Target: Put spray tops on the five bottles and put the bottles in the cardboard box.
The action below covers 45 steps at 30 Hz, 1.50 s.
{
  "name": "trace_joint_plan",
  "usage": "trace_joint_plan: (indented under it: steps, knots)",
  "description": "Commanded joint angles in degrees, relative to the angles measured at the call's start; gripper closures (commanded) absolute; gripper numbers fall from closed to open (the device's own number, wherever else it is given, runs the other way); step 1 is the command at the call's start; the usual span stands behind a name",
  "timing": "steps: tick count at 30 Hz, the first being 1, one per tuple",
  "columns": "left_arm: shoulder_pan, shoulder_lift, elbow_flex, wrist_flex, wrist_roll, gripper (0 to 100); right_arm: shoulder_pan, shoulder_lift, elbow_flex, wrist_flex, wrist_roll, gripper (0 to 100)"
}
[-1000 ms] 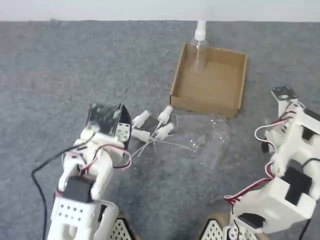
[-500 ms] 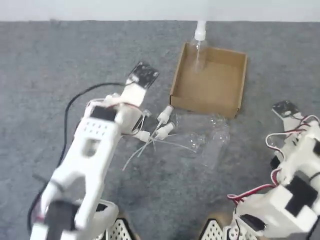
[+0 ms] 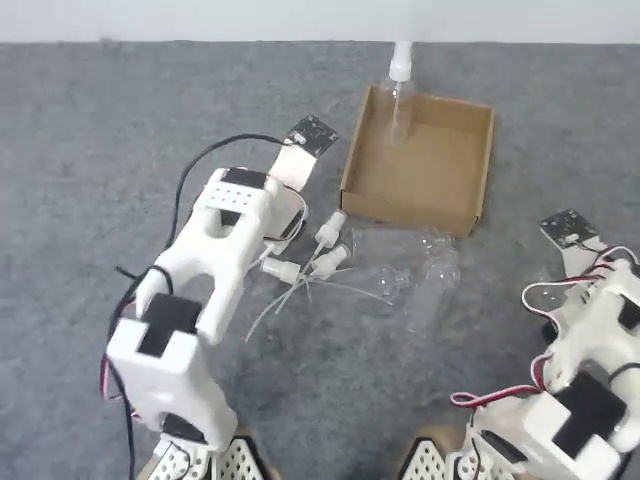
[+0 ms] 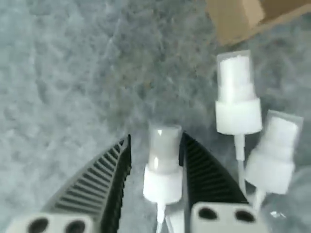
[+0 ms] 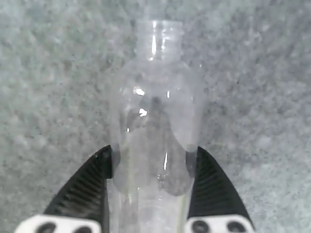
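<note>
Left gripper (image 4: 156, 141) fingers stood apart, straddling a white plastic spray top (image 4: 163, 170) that lay on the grey worktop (image 4: 58, 73). Its long axis ran in line with the fingers, cap end away from the wrist. Right gripper (image 5: 151, 151) fingers were clamped on a clear plastic bottle (image 5: 155, 107), open neck pointing away.
</note>
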Motion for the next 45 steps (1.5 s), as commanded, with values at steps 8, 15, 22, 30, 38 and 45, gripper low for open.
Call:
trace_joint_plan:
  steps: [8, 15, 22, 30, 38, 45]
  knots:
    - [-0.4, 2.8, -3.8, 0.0, -0.3, 95, 0.8, -1.7, 0.2, -0.2, 0.8, 97.1]
    - [-2.7, -6.3, -1.6, 1.2, 2.8, 99, 0.8, -1.7, 0.2, -0.2, 0.8, 97.0]
    - [-3.6, -32.4, 13.5, 1.5, 10.7, 99, 0.7, -1.7, 0.2, -0.7, 0.8, 97.0]
    - [-2.9, -51.4, 26.5, 1.4, 18.8, 99, 0.5, -1.8, 0.3, -0.7, 1.1, 97.0]
    - [-2.7, -60.1, 35.1, -0.5, 22.1, 99, 0.0, -1.8, 0.3, 2.7, -0.3, 97.1]
    - [-2.6, -64.1, 43.6, -7.8, 22.1, 99, -0.5, -2.3, -0.1, 2.9, -9.1, 97.0]
